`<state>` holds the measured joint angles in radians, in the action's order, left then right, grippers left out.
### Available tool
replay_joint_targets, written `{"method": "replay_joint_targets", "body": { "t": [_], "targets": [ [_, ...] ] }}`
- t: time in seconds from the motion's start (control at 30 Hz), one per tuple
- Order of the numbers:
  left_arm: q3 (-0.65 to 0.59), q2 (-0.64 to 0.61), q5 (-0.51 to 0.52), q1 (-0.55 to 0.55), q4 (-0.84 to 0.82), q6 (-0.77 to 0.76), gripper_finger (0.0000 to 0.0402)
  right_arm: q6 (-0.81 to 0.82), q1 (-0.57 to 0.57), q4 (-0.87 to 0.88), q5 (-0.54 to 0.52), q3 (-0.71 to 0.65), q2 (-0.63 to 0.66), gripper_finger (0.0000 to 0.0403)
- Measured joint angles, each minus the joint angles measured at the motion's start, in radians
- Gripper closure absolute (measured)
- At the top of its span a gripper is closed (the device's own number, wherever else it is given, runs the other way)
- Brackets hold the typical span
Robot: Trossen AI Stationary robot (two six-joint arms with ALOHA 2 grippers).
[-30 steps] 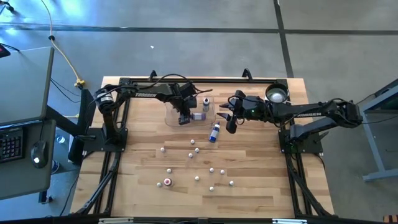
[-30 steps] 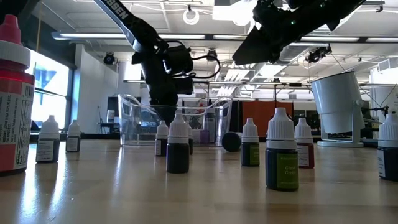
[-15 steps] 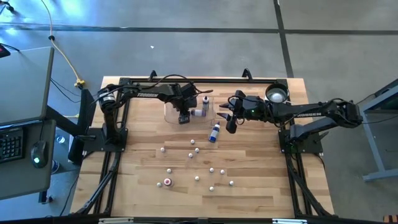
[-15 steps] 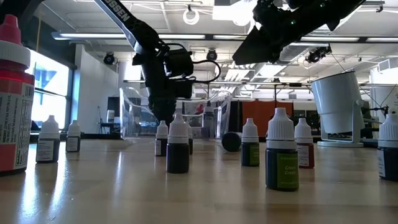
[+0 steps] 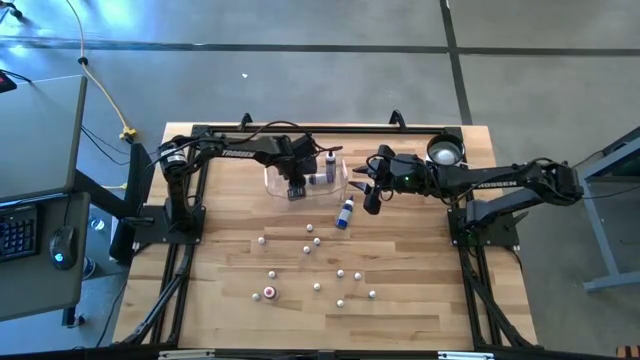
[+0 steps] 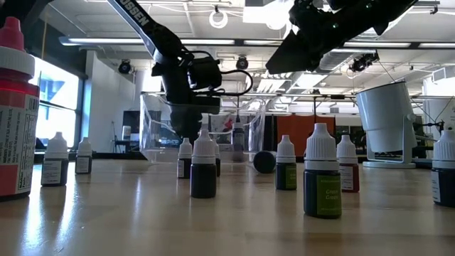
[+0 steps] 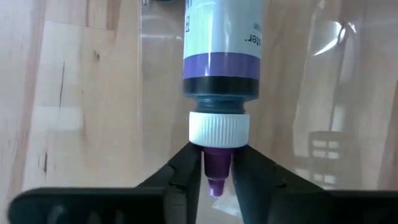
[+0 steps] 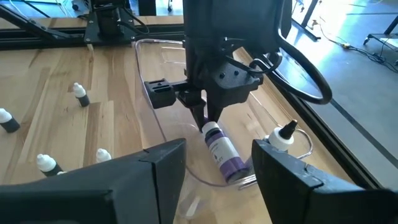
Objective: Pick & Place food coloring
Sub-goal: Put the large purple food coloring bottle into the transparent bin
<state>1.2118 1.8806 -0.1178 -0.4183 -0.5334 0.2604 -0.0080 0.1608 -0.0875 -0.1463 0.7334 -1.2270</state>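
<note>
Gripping only the purple tip of a food coloring bottle [image 7: 221, 68], the left claw [image 5: 296, 189] held it as it lay in the clear tray [image 5: 272, 182] at the bench's [image 5: 420, 315] twelve o'clock. Such a thin pinch could let the bottle swing or slip. The right claw [image 5: 371, 198], open and empty, hovered close at three o'clock, leaving little room between them; another bottle [image 5: 344, 212] lay nearby.

The table [image 5: 400, 310] is pale planked wood with a smooth, faintly glossy finish, the tray [image 8: 163, 134] is clear glossy plastic, the purple-tipped bottle [image 7: 222, 68] wears a ridged white plastic collar and a smooth printed label, and the left gripper [image 7: 217, 180] has matt black fingers.
</note>
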Motion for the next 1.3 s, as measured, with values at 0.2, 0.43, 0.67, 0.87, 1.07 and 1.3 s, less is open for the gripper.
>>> {"method": "replay_joint_targets", "body": {
  "t": [0.2, 0.43, 0.67, 0.87, 1.07, 1.3],
  "targets": [
    [-0.004, -0.029, 0.03, 0.008, -0.007, -0.006, 0.035, 0.0, 0.0, 0.0, 0.0, 0.0, 0.0, 0.0226],
    [-0.005, -0.081, 0.027, 0.007, -0.012, -0.029, 0.0354, 0.0, 0.0, 0.0, 0.0, 0.0, 0.0, 0.0226],
    [-0.002, -0.129, 0.032, 0.007, -0.056, -0.033, 0.0355, 0.0, 0.0, 0.0, 0.0, 0.0, 0.0, 0.0226],
    [-0.001, -0.178, 0.016, 0.015, -0.099, -0.059, 0.0355, 0.0, 0.0, 0.0, 0.0, 0.0, 0.0, 0.0226],
    [0.001, -0.25, 0.013, 0.076, -0.122, -0.062, 0.0355, -0.043, 0.0, -0.023, 0.0, 0.0, -0.041, 0.0226],
    [0.158, -0.276, 0.151, 0.195, -0.283, -0.059, 0.0355, -0.064, 0.003, -0.256, 0.128, 0.0, -0.184, 0.0226]
  ]
}}
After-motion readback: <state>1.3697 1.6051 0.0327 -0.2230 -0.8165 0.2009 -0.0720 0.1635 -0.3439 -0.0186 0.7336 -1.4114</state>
